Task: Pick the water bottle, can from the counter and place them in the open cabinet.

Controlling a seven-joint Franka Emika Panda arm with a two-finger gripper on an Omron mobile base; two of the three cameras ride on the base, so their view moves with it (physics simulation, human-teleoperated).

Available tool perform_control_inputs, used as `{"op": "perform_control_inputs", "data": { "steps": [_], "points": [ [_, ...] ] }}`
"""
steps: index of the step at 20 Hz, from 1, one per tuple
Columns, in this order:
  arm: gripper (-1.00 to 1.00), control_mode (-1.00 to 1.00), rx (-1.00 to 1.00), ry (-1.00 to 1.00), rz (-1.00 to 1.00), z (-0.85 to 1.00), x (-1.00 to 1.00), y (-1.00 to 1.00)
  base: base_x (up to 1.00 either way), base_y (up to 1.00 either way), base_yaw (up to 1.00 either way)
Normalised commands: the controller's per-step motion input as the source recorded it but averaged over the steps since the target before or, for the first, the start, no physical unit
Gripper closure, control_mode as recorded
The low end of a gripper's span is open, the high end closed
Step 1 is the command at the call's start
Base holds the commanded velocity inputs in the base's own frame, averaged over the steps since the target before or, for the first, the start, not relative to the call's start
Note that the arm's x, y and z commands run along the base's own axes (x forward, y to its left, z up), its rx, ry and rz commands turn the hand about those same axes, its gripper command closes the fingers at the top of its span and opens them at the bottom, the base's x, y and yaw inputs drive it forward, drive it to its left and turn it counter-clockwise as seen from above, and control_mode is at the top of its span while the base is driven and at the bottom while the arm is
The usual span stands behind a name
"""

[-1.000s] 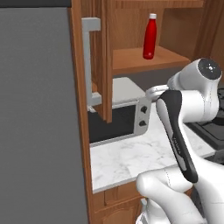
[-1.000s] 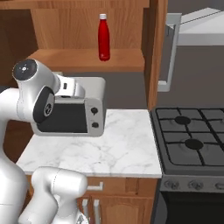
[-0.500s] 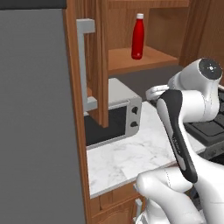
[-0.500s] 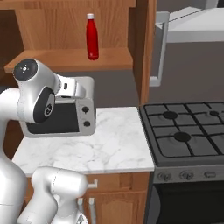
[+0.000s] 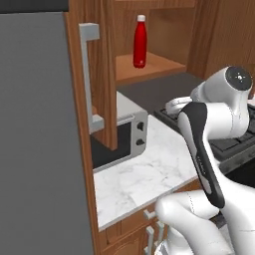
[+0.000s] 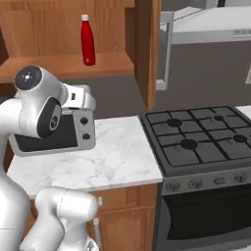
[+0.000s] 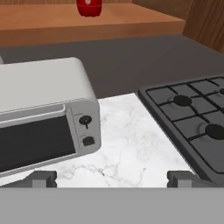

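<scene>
The water bottle [image 5: 140, 41] [image 6: 87, 40], red with a white cap, stands upright on the wooden shelf of the open cabinet [image 5: 154, 67] [image 6: 59, 67]. Its red base [image 7: 89, 7] shows at the top of the hand view. My gripper [image 7: 111, 179] is open with nothing between its fingertips [image 7: 41, 178]. It hovers over the marble worktop [image 7: 131, 144], well below and in front of the shelf. The can is out of view.
A silver microwave [image 7: 43, 118] [image 5: 124, 134] [image 6: 54, 135] sits on the worktop under the cabinet. A black gas stove [image 6: 201, 142] [image 7: 197, 122] adjoins it on the right. The cabinet door [image 5: 102, 74] with its grey bar handle [image 5: 87, 74] juts out on the left, and a tall grey panel [image 5: 35, 139] stands beside it.
The whole picture has shifted left in both base views, so the camera has moved with the base. The bottle stays on the shelf and the arm keeps its pose.
</scene>
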Motion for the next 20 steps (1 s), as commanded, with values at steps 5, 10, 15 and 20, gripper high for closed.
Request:
{"op": "perform_control_inputs", "data": {
  "steps": [5,10,15,20],
  "points": [
    [-1.0,1.0,0.0,0.0,0.0,0.0,0.0,0.0,-0.19,-0.21,-0.28],
    [-1.0,1.0,0.0,0.0,0.0,0.0,0.0,0.0,-0.04,-0.09,-0.37],
    [-1.0,1.0,0.0,0.0,0.0,0.0,0.0,0.0,0.0,0.0,-0.54],
    [-1.0,1.0,0.0,0.0,0.0,0.0,0.0,0.0,0.07,0.0,-0.53]
  ]
}}
